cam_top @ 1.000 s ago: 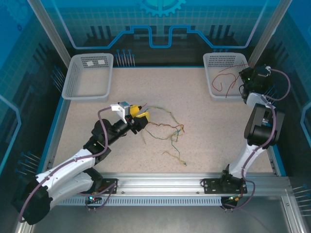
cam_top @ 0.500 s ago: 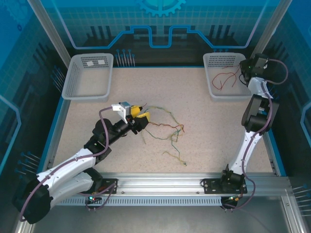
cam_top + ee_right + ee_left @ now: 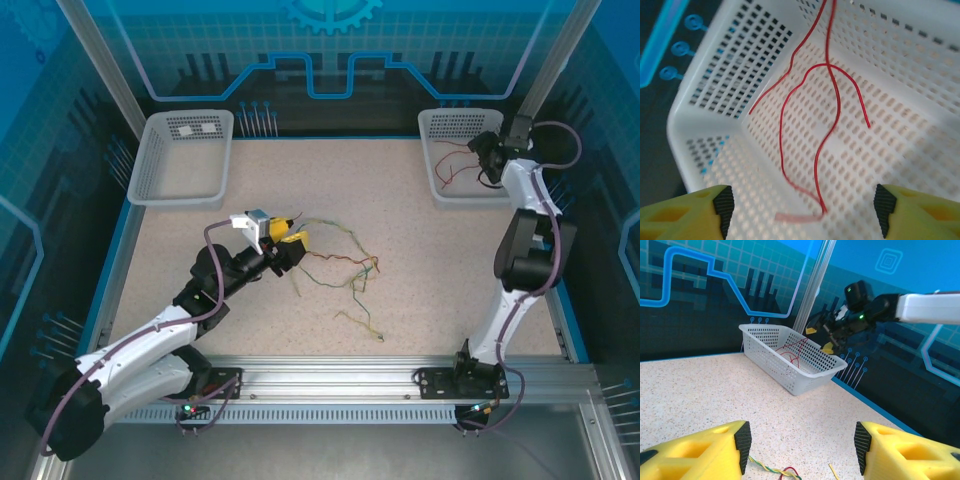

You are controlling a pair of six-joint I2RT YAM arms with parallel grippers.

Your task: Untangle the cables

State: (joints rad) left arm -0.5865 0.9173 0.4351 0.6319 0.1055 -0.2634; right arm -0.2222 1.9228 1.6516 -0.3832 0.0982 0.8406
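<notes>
Top external view, left to right, with the tangle of cables (image 3: 345, 272) as the fixed mark: a white left basket (image 3: 180, 155) sits well off to the tangle's far left, at the back of the speckled table (image 3: 400, 220). The left gripper (image 3: 297, 243) lies just beside the tangle's left edge, pointing into it. Its wrist view shows the yellow fingers (image 3: 715, 450) spread wide with nothing between them, and a twisted yellow-green strand (image 3: 767, 467) lying on the table below the gap. The tangle itself – red, yellow and green wires crossing one another – rests mid-table.

Far right of the tangle, at the back, stands the right basket (image 3: 440, 185) with loose red cables (image 3: 455, 170) lying on its floor. The right gripper (image 3: 483, 158) hangs over that basket – jaws wide apart and holding nothing, with the red cables (image 3: 838, 107) beneath them.
</notes>
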